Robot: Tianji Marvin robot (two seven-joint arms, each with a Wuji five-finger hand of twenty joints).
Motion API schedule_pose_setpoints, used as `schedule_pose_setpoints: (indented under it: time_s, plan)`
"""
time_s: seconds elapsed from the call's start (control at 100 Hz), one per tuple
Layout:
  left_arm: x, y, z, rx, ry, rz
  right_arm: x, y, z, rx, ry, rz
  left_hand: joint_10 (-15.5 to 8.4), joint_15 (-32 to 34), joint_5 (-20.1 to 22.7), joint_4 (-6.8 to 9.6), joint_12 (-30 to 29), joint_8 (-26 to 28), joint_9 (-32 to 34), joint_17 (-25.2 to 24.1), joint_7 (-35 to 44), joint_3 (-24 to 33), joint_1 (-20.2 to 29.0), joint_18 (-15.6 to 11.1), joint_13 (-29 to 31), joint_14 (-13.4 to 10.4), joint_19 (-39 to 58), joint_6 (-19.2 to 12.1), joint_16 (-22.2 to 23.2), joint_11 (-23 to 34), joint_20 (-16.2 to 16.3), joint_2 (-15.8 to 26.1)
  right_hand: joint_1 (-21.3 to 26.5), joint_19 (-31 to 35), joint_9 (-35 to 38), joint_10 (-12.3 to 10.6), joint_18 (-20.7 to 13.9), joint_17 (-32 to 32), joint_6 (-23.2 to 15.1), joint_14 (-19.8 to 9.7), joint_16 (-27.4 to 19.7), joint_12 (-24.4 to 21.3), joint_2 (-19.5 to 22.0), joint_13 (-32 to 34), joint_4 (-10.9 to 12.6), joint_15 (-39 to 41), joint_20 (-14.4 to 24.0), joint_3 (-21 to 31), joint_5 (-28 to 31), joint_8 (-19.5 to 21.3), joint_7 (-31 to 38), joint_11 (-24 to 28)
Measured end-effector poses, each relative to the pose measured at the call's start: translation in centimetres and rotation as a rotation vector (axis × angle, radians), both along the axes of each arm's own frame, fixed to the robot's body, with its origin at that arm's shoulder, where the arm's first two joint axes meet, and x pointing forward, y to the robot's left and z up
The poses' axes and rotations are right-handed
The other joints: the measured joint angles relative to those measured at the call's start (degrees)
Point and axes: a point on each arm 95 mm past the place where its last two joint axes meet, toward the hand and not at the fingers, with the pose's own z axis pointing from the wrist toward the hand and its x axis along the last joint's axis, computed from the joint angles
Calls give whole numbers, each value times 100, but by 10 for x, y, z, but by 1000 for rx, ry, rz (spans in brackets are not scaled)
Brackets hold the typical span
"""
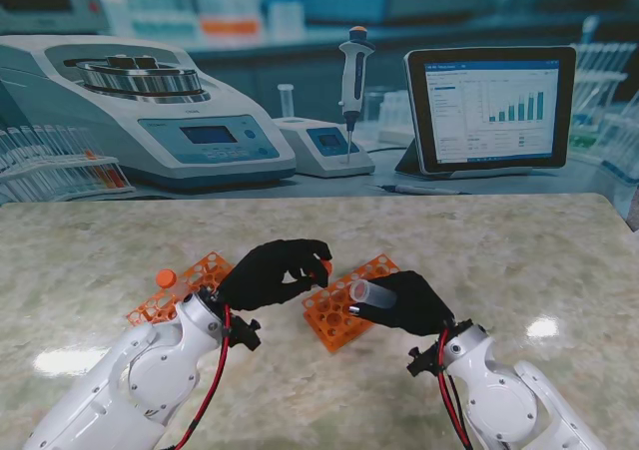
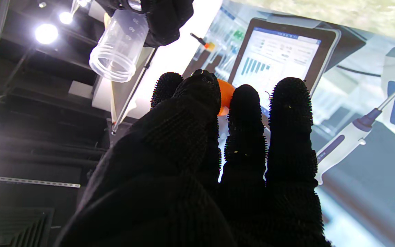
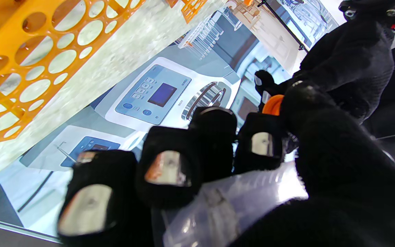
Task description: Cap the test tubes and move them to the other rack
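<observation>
We see both black-gloved hands raised over the marble table (image 1: 519,250), close together near its middle; our right hand (image 1: 409,305) is closed around a clear test tube (image 1: 371,292), which lies roughly level with its open threaded mouth pointing left toward the other hand; in the right wrist view the same tube (image 3: 225,202) runs under the curled fingers (image 3: 165,171); our left hand (image 1: 270,273) has its fingertips pinched on an orange cap (image 1: 326,267), little of which shows between thumb and fingers; the left wrist view shows the cap (image 2: 225,96) held at the fingertips, with the tube mouth (image 2: 115,58) nearby but not touching it; one orange rack (image 1: 344,305) sits under the hands, just left of the right hand; a second orange rack (image 1: 185,285) lies farther left, partly behind the left wrist, and an orange-capped tube stands in it.
</observation>
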Motion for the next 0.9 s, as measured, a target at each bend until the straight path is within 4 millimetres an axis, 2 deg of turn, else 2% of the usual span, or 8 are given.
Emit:
schedule_pose_setpoints:
  time_s: [0.52, 0.9]
  plan:
    - [-19, -7, 13, -51, -48, -48, 3, -1, -1, -4, 8, -3, 1, -2, 0, 0, 1, 0, 0, 0, 0, 1, 0, 2, 0, 1, -8, 1, 2, 0, 0, 0, 0, 0, 0, 0, 0, 0, -1, 0, 0, 0, 0, 0, 0, -1, 0, 1, 0, 0, 0, 0]
    - [-26, -12, 16, -64, -58, -72, 3, -1, -2, -4, 10, -4, 1, -3, 0, 0, 1, 0, 0, 0, 0, 1, 0, 2, 0, 1, -11, 2, 4, 0, 0, -1, 0, 0, 0, 0, 0, 0, -1, 0, 0, 0, 0, 0, 0, -1, 0, 2, 0, 0, 0, 0]
